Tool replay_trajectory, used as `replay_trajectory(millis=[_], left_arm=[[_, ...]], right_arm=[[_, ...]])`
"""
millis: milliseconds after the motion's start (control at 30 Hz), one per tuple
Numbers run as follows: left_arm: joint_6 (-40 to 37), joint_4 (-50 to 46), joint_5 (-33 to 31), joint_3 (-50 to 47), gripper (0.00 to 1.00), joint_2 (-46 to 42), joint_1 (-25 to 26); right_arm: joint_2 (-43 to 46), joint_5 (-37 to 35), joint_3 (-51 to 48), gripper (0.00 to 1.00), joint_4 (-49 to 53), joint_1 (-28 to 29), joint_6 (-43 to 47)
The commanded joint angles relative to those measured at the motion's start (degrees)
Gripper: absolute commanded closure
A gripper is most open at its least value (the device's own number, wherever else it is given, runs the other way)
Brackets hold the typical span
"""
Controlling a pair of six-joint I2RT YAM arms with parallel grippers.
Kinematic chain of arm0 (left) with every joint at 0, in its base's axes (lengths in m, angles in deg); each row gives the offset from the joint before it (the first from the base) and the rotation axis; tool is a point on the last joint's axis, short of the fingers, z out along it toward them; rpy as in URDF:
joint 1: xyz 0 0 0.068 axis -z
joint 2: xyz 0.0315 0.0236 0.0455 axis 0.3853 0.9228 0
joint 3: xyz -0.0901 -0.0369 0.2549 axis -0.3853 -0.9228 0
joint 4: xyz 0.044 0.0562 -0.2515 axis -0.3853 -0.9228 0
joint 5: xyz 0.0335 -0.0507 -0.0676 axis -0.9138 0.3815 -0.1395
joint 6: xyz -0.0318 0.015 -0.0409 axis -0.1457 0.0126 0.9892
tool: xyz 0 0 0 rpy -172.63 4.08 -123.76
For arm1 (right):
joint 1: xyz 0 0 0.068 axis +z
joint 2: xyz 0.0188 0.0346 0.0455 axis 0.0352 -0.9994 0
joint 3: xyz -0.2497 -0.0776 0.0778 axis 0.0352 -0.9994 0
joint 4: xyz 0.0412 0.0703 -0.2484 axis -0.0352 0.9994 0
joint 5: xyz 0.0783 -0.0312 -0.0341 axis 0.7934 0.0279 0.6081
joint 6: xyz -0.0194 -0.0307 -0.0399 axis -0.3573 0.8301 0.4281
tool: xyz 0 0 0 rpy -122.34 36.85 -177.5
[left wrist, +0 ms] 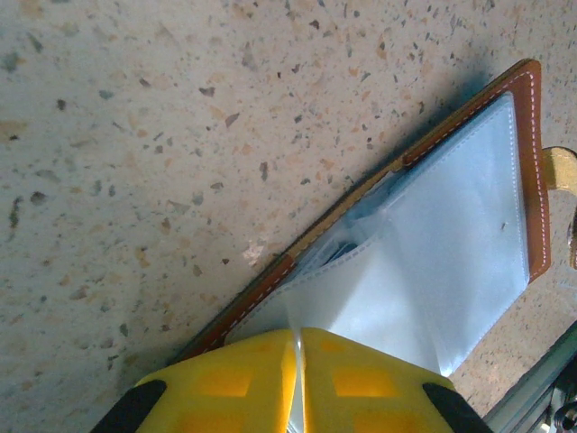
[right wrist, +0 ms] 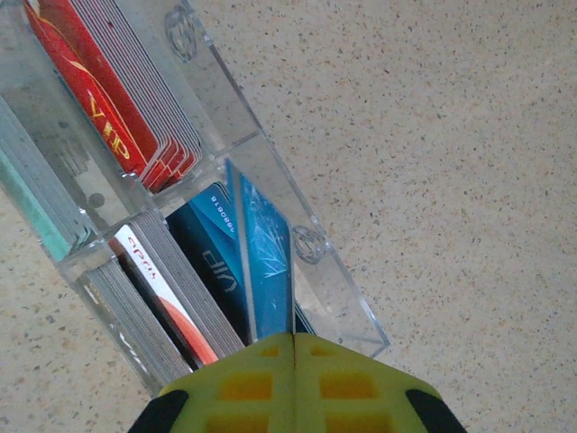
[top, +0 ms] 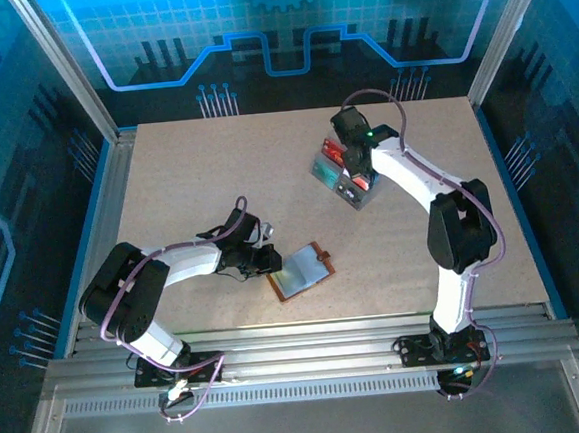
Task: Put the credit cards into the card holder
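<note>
The left hand (left wrist: 297,341) is closed narrow on a clear sleeve (left wrist: 451,271) of the card holder (left wrist: 535,198), which lies open on the desk (top: 196,174). To its right, farther back, the right hand (right wrist: 294,341) pinches a blue card (right wrist: 266,257) standing on edge in the clear tray (right wrist: 270,149).

A robotics lab cell: aluminium-railed table (top: 217,182) inside blue printed walls (top: 155,31).

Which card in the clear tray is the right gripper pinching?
The blue card, tilted up in the right gripper; the red stack sits untouched.
</note>
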Motion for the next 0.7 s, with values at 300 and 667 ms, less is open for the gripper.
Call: replay_trajectory(millis=[300, 667], left_arm=[[-1.83, -4.55, -3.13, -1.05, 0.86, 3.46, 0.84], [-1.85, -4.64, -3.21, -1.05, 0.86, 3.47, 0.83]], right_arm=[[6.64, 1.01, 1.41, 1.0, 3.35, 2.04, -0.68], [15.28, 11.88, -8.75, 1.0, 5.3, 11.33, -5.58]])
